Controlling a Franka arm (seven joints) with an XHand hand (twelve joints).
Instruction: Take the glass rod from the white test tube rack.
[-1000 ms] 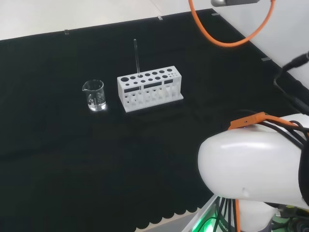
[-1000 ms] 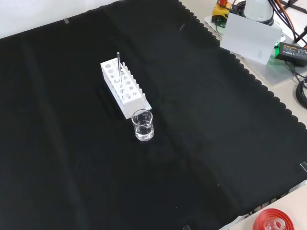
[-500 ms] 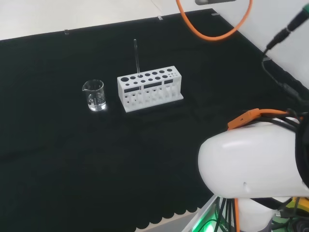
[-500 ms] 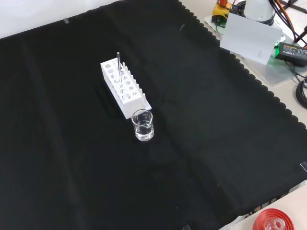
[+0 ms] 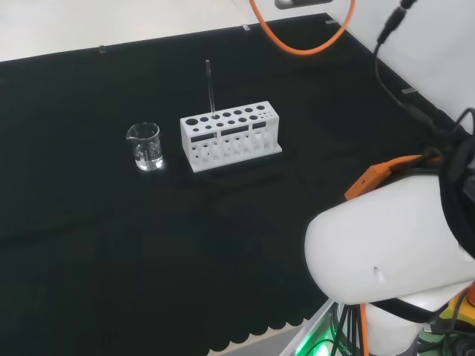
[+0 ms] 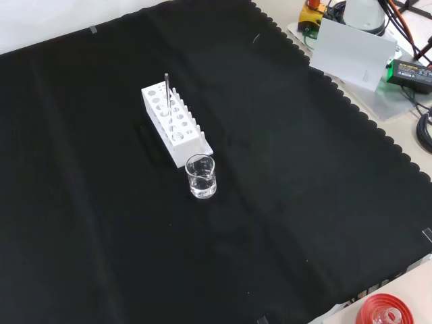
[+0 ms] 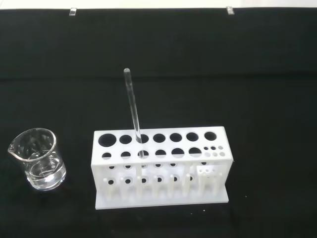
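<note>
Glass rod point(image 7: 132, 111) upright in rack point(image 7: 161, 168), beaker point(image 7: 38, 158) beside

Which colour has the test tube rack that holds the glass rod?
White. The test tube rack shows best in the wrist view, with the clear glass rod standing in it.

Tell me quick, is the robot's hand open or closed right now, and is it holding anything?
Hand: cannot be told from these pictures. The glass rod stands in the white test tube rack, with nothing gripping it.
</note>
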